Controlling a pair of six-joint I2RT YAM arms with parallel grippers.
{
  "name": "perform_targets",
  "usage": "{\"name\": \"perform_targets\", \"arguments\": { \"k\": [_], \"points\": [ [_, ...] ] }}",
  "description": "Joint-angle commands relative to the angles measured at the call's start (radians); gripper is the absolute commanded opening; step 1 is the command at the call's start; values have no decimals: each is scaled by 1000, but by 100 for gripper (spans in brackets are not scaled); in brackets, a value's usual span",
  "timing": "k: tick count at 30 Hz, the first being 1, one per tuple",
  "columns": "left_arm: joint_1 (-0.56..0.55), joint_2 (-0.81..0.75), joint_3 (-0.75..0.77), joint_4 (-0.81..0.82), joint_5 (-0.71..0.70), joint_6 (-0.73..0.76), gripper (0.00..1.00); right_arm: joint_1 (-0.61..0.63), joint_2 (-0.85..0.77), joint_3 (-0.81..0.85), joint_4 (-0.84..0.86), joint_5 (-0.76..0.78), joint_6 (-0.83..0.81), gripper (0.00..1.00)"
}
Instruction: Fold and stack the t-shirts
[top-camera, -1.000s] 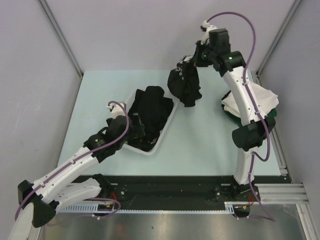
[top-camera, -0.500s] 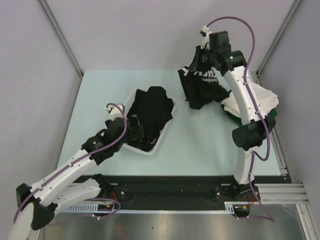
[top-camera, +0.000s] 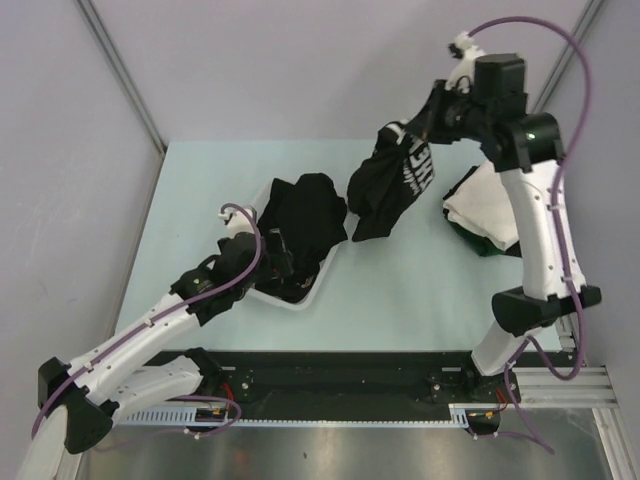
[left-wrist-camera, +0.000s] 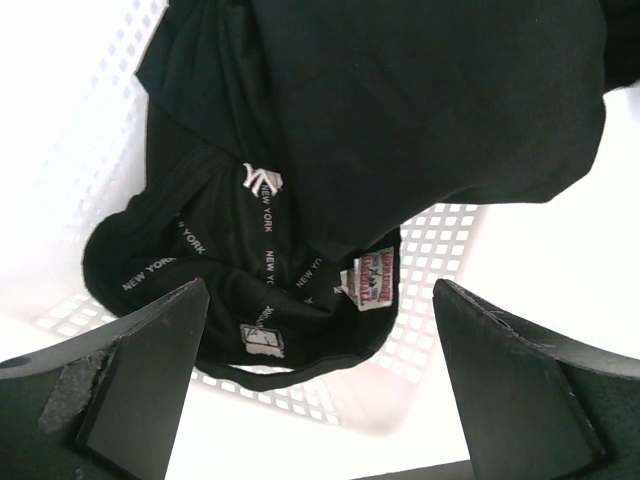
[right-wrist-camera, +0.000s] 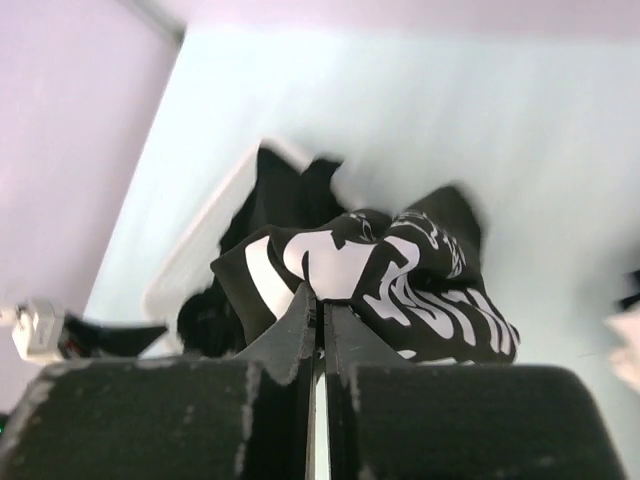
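The table (top-camera: 200, 190) carries a basket (top-camera: 300, 303) heaped with black shirts (top-camera: 305, 215). The lettered shirt (top-camera: 395, 180) hangs bunched in the air between the basket and the folded stack (top-camera: 485, 205) of 2. The right claw (right-wrist-camera: 320, 310) is pinched tight on it, while the left claw (left-wrist-camera: 315, 300) gapes above the basket. The step looks like laying out; next, lower and spread it flat.
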Motion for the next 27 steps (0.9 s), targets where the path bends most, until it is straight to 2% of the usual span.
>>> {"name": "perform_targets", "arguments": {
  "k": [1,4,7,10,13,17,20,22,23,25,27],
  "points": [
    [6,15,24,37,32,19,100,-24,-122,-18,161,81,-8,0],
    [6,23,29,47,43,27,99,-21,-178,-61,277,135,-33,0],
    [6,26,46,35,39,39,100,-12,-210,-49,362,97,7,0],
    [6,19,47,35,40,48,99,40,-222,-54,324,39,59,0],
    [6,19,38,40,43,51,100,112,-260,-157,247,42,96,0],
    [6,29,21,57,55,51,99,147,-348,-316,220,16,179,0],
    [6,49,24,61,72,55,100,149,-389,-330,195,-27,231,0],
    [6,69,32,63,74,62,99,149,-396,-330,154,-6,211,0],
    [6,74,33,69,78,67,100,149,-397,-339,144,25,149,0],
    [6,91,33,83,85,74,99,143,-391,-409,166,138,63,0],
    [6,112,41,95,98,79,99,89,-344,-483,227,183,-49,0]
  ]
}}
